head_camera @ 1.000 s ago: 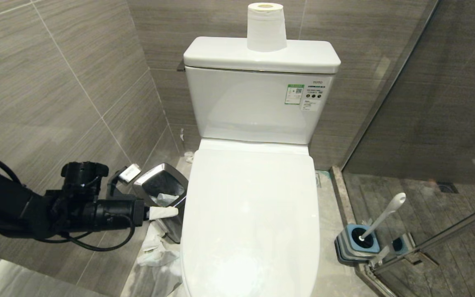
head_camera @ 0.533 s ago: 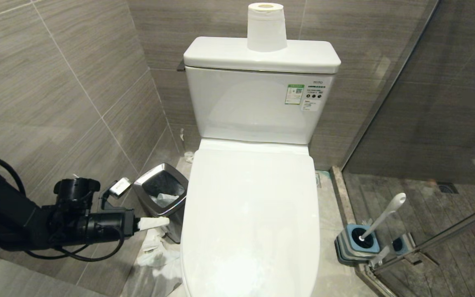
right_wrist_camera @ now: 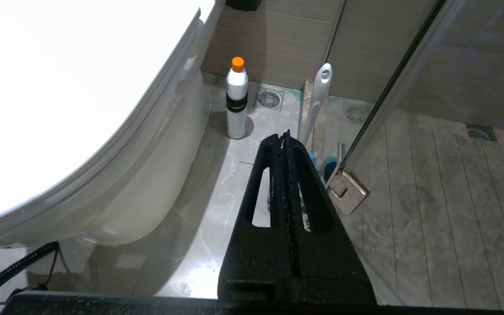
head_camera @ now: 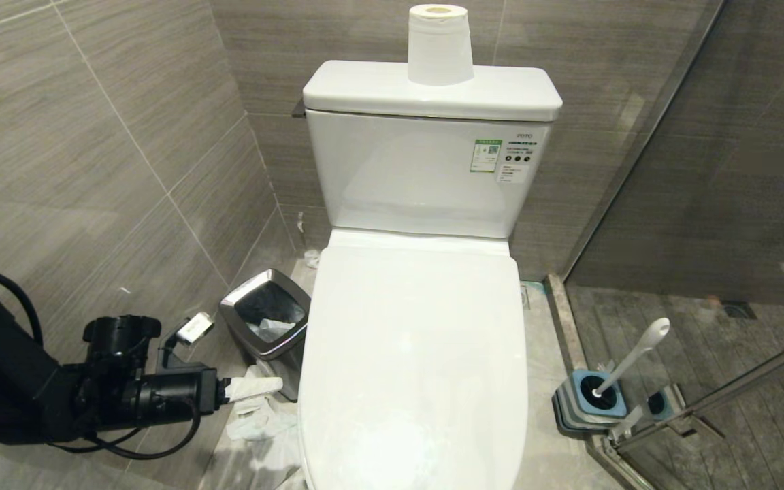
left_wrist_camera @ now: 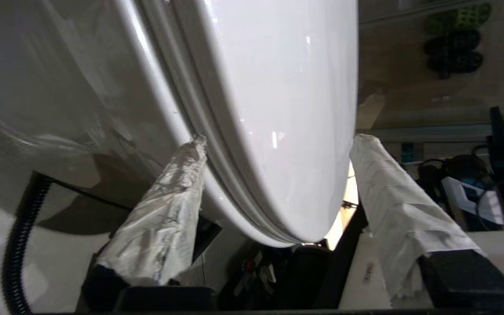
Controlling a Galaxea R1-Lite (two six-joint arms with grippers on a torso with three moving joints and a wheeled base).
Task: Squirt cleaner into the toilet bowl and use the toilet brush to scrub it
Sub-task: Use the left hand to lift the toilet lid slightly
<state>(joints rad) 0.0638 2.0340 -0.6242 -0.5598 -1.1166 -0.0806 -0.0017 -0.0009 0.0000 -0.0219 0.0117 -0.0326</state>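
Lid down on the toilet bowl (head_camera: 412, 367), glossy white ceramic filling centre frame, long axis running from the tank at top toward bottom edge; paper roll (head_camera: 439, 45) upright on the tank lid. Lower left: silver-grey steel bin (head_camera: 266, 320), squarish, standing just beside the bowl, crumpled white paper (head_camera: 256, 415) on the floor by it. Left gripper (head_camera: 256, 386) sits at lower left of the head view, pointing level toward the bowl's side, between bin and paper; in the left wrist view its tape-wrapped fingers (left_wrist_camera: 164, 218) are spread with the edge of the closed seat and lid between them, one tip right at the rim, the other beside the lid top; contact unclear. Toilet brush (head_camera: 627, 364) lower right, in a square blue-and-grey holder (head_camera: 586, 401), slim white handle tilted, rounded flat end up and to the right, next to the glass shower door (head_camera: 705, 204). Right gripper (right_wrist_camera: 288, 144) only in its wrist view, black textured fingers pressed together, nothing held. Beyond it the cleaner bottle (right_wrist_camera: 237, 100), white with orange cap, upright on the marble floor just beside the bowl base, floor drain (right_wrist_camera: 269, 98) behind.
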